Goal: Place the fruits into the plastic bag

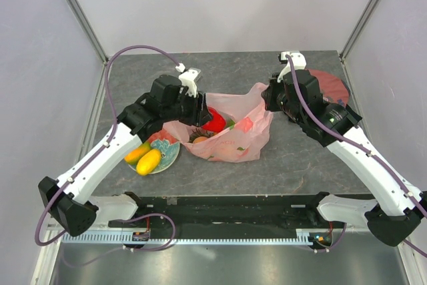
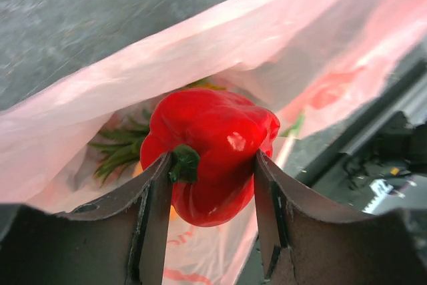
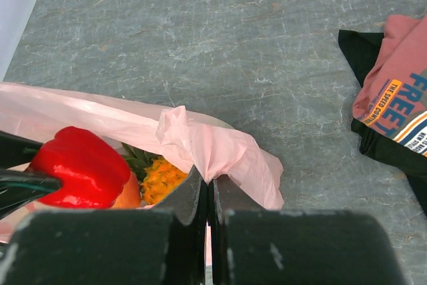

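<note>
Left fingers (image 2: 150,211): clamped on a glossy red toy pepper (image 2: 207,125), at the mouth of the thin pale-pink plastic bag (image 3: 227,155).
Right fingers (image 3: 185,201): pinched narrow on the bag's rim.
Below the pepper: an orange toy pineapple (image 3: 160,178), inside the bag.
Writing: "FREE", "THE SPEED" on a folded dark-red T-shirt (image 3: 393,105), right of the right fingers.

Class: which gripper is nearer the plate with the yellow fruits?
Left. The left gripper holds a red pepper at the plastic bag mouth, just beside the plate; the right gripper pinches the bag on its far side.
</note>
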Robot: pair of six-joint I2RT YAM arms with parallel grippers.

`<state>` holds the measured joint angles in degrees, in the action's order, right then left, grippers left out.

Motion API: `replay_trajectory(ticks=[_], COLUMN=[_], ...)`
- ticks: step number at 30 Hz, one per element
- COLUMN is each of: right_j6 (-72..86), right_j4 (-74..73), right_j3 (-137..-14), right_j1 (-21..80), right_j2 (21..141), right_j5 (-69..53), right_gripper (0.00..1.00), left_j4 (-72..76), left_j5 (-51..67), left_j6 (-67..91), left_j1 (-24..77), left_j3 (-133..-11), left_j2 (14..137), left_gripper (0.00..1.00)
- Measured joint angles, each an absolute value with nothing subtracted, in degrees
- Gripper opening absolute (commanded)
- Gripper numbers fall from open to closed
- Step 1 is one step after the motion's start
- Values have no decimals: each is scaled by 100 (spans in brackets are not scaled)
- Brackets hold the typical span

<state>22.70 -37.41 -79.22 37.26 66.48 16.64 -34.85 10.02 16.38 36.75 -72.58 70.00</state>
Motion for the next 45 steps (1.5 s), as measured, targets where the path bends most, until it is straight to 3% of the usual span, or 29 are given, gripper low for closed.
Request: replay_trajectory(ticks=[8, 20, 23, 27, 32, 38, 45], right_j6=[2272, 2274, 2274, 2274, 2276, 2274, 2274], right_j4=[-3741, -3741, -3741, -3741, -3741, -3741, -3741], right_j3=[-7922, -7922, -7922, -7922, -7922, -7922, -7922], right_j1=[3726, 3726, 3726, 3726, 3726, 3726, 3726], right_j2=[6646, 6646, 6646, 6648, 6648, 6648, 6648], right_j5=[1664, 1660, 1662, 1660, 1660, 1660, 1660], right_gripper=[0, 0, 0, 0, 0, 0, 0], left_j4=[-3544, -3435, -3389, -3389, -3391, -3424, -3424], left_j5=[464, 1114, 1271, 1363, 1374, 1385, 1481], left_j6=[1649, 1664, 1662, 1664, 1664, 1682, 1691], left_j1=[3671, 3677, 3677, 3677, 3677, 3677, 3677], left_j3=[-7194, -6523, -6484, -6466, -6471, -6532, -6792], left_j2=[7382, 7826, 7826, 7830, 7841, 7863, 7861], left_gripper=[19, 23, 28, 51, 70, 80, 81])
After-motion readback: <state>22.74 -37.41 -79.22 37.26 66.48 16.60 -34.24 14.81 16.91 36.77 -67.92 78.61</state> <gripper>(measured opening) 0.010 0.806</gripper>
